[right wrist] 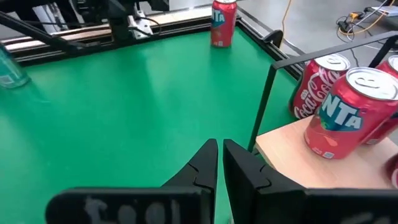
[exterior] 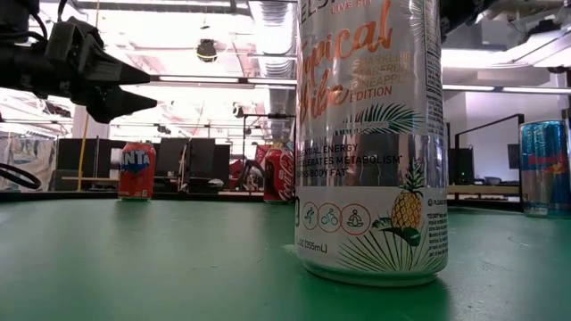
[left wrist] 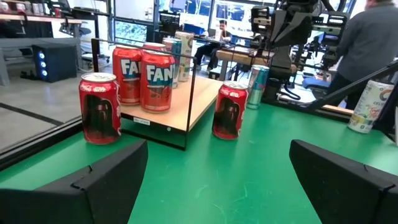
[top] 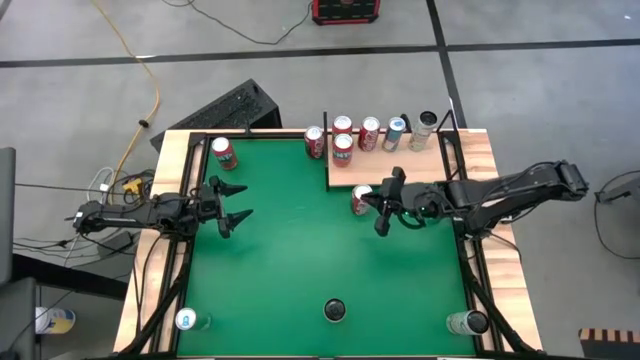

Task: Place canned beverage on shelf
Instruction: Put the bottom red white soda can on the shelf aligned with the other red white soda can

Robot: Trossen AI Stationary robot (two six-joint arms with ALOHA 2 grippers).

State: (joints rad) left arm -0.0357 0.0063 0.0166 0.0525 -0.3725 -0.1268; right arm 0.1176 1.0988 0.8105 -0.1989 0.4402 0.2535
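Right gripper (right wrist: pixel 219 163), fingers nearly together and empty, hovers over the green table (top: pixel 290 250) just beside the shelf (top: pixel 400 165) edge; a red can (top: pixel 361 199) stands beside it, below the shelf.

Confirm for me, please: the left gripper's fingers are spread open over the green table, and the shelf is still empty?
Not quite. The shelf already holds several cans, as the high view shows. The left gripper fingers are indeed spread open over the green table.
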